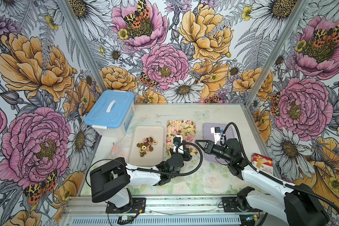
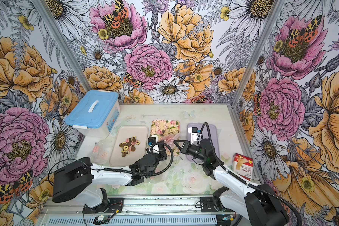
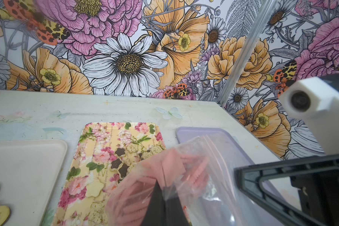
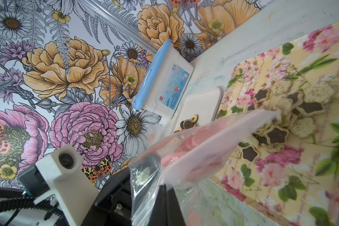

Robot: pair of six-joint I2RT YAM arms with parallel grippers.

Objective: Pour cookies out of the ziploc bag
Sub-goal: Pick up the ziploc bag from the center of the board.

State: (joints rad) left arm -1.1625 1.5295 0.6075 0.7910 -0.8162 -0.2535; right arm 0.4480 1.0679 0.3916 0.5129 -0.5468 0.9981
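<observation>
A clear ziploc bag [image 3: 184, 176] hangs between both grippers over the near right corner of the floral tray [image 1: 181, 125]. It holds flat pink disc cookies [image 4: 190, 144]. My left gripper [image 3: 164, 186] is shut on the bag's plastic on one side. My right gripper [image 4: 166, 187] is shut on the plastic on the other side, its black tips [image 1: 198, 141] pointing left. In both top views the bag [image 2: 167, 138] shows as a pinkish patch. Star cookies [image 3: 123, 166] lie on the floral tray. Ring and round cookies [image 1: 147, 145] lie on the beige tray [image 1: 141, 131].
A lilac tray [image 1: 208, 157] lies under the right arm. A blue-lidded box [image 1: 111, 113] stands at the back left. A crumpled clear bag [image 1: 116, 149] lies left of the beige tray. A red bandage box [image 1: 262, 160] stands by the right wall.
</observation>
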